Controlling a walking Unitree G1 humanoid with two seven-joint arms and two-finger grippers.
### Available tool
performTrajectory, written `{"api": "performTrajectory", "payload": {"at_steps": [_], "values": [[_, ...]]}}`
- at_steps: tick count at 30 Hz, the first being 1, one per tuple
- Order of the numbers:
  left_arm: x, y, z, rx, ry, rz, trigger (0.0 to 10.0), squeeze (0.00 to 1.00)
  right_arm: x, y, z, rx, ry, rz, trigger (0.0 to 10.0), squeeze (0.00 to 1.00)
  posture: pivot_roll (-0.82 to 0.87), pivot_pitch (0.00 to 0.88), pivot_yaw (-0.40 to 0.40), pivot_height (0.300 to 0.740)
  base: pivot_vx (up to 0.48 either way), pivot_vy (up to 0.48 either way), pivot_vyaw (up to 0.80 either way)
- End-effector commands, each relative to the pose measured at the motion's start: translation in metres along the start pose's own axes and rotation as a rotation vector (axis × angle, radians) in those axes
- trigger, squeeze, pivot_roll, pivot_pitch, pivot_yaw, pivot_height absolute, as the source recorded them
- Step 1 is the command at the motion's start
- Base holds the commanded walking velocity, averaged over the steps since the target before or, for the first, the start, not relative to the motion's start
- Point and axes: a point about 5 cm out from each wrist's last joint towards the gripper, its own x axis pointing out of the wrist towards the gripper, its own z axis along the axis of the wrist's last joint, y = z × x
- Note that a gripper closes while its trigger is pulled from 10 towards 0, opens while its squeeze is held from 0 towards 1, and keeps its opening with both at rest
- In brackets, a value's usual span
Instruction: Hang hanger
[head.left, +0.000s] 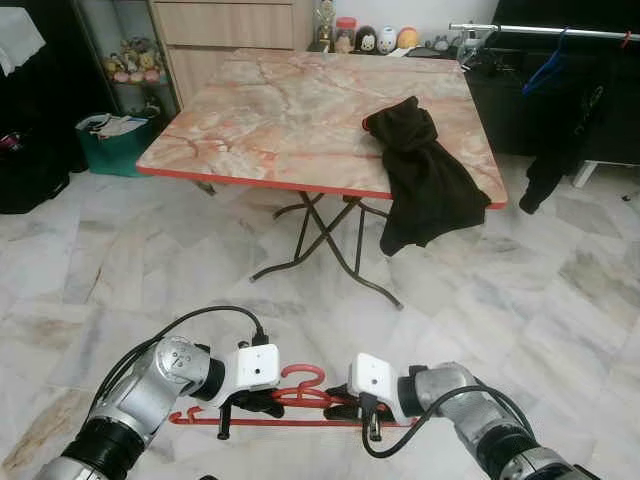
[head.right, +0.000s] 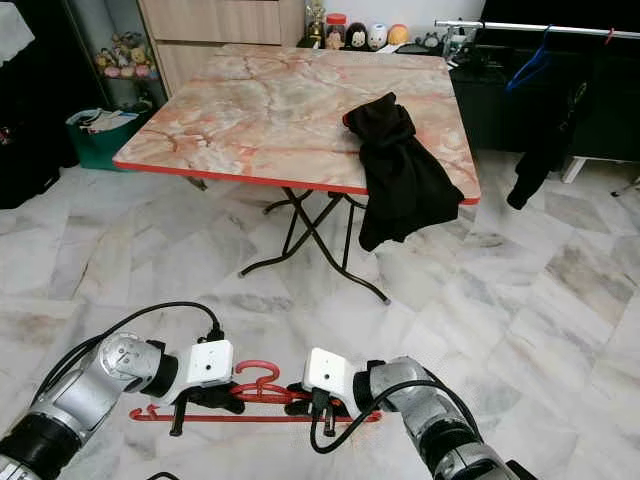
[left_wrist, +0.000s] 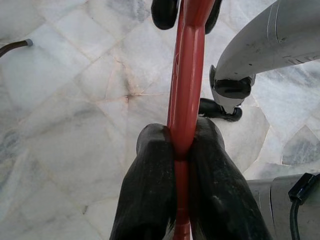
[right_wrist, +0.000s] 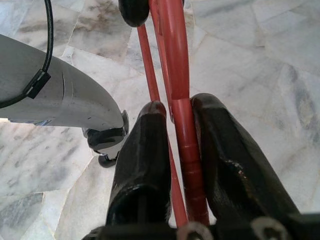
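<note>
Two grippers are holding one thin red plastic hanger (head.left: 290, 400) high over the pale marble floor (head.left: 520, 300), close in front of the robot; the left gripper (head.left: 258, 403) is pinching the hanger on one side of its hook, and the right gripper (head.left: 345, 407) is pinching it on the other side; in the left wrist view the black fingers (left_wrist: 150, 185) are pressing tight on the red bar, and in the right wrist view the fingers (right_wrist: 145, 165) are squeezing it too; holding it at two spots is probably keeping it flat and steady so it is not swinging; the curly hook is poking up between the two white wrist boxes.

Farther off, a folding table with a pink marble-look top and red edge (head.left: 290, 110) is standing on thin dark legs; a black piece of clothing (head.left: 420, 170) is lying at the table's near right corner, with part of it drooping over the near edge toward the floor; it looks like it could slip off.

Beyond the table's far right corner, a silver metal rail (head.left: 540, 32) is running across, with a blue hanger (head.left: 545, 70) and dark clothes (head.left: 560, 130) already hanging from it; that rail looks like the place for the red hanger, and it is well apart from the grippers, so the robot is probably needing to walk around the table and bring the hook over the rail.
</note>
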Motion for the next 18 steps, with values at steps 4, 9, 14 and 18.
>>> {"api": "performTrajectory", "payload": {"at_steps": [4,9,14,18], "values": [[-0.0040,0.0081,0.0114,0.038,-0.030,0.038,10.0,0.00,0.0102,0.0044,0.0062,-0.010,-0.020,0.032,0.0,0.00,-0.02,0.000,-0.024,0.727,0.000,0.000,0.00],[-0.0038,0.0091,0.0119,0.043,-0.032,0.045,10.0,0.00,0.0136,0.0068,0.0044,0.001,-0.015,0.029,0.0,0.00,-0.02,0.000,-0.025,0.727,0.000,0.000,0.00],[-0.0048,0.0103,0.0136,0.048,-0.048,0.058,10.0,0.00,0.0149,0.0068,0.0041,0.006,-0.011,0.025,0.0,0.00,-0.01,0.000,-0.023,0.727,0.000,0.000,0.00],[-0.0060,0.0164,0.0167,0.059,-0.071,0.109,10.0,1.00,0.0135,0.0026,0.0078,0.003,-0.016,0.020,0.0,0.00,-0.01,0.000,-0.023,0.727,0.000,0.000,0.00]]}}
